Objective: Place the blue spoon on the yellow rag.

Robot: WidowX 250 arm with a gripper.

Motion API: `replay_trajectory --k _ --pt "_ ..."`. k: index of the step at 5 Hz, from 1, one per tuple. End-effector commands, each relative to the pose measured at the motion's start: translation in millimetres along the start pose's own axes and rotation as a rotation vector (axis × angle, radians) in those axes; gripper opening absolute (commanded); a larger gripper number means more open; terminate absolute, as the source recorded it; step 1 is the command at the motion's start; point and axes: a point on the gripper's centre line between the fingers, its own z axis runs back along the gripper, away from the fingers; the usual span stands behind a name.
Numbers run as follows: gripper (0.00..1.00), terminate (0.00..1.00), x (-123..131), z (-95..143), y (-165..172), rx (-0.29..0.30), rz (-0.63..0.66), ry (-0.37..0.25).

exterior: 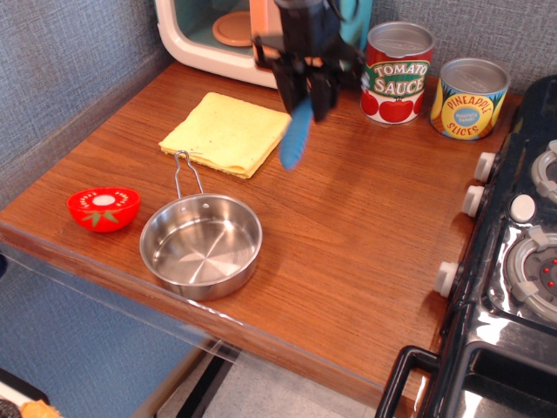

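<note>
one blue spoon (296, 136) hangs from the gripper (305, 94).

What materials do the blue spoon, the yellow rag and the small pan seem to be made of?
The blue spoon, held in the hand, looks like matte plastic: uniform colour, ribbed handle, no glints. The yellow rag looks like soft woven cloth: folded layers, dull surface. The pan looks like polished steel: mirror-like reflections and concentric rings on its floor, with a thin wire handle.
</note>
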Motion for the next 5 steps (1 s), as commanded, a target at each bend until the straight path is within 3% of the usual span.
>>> replay_trajectory --k 1,5 --pt "0.0 0.0 15.3 16.2 59.7 0.108 0.081 -0.022" --pt "0.0 0.0 15.7 -33.2 102.5 0.221 0.116 0.142"
